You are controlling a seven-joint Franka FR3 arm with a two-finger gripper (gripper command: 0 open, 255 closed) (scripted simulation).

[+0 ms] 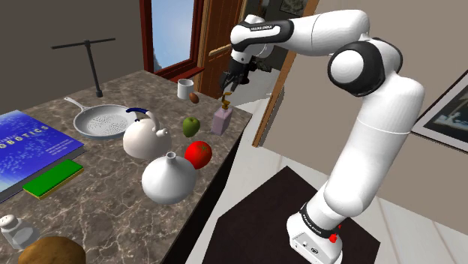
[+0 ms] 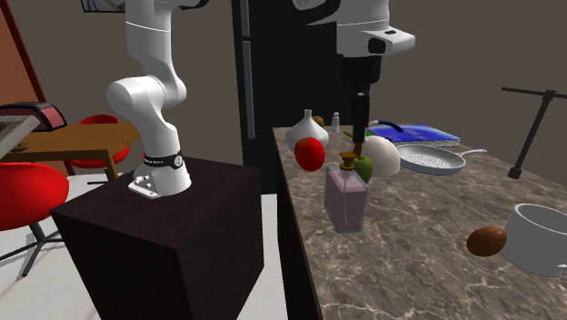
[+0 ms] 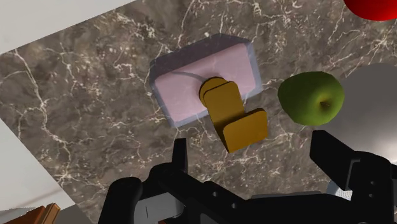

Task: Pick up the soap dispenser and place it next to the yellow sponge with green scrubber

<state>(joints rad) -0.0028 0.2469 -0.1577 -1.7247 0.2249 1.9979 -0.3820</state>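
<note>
1. Jaws spread wide, holding nothing, hovering right above the soap dispenser [image 3: 207, 86], gold pump below the gap.
2. Dispenser upright on the marble bench [image 2: 418, 264], near its edge, with a green apple [image 3: 312, 98] beside it.
3. Sponge [image 1: 52, 178] well apart, by the blue book [image 1: 30, 146].

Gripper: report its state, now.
Gripper: open, holding nothing, fingers apart over the soap dispenser.
</note>
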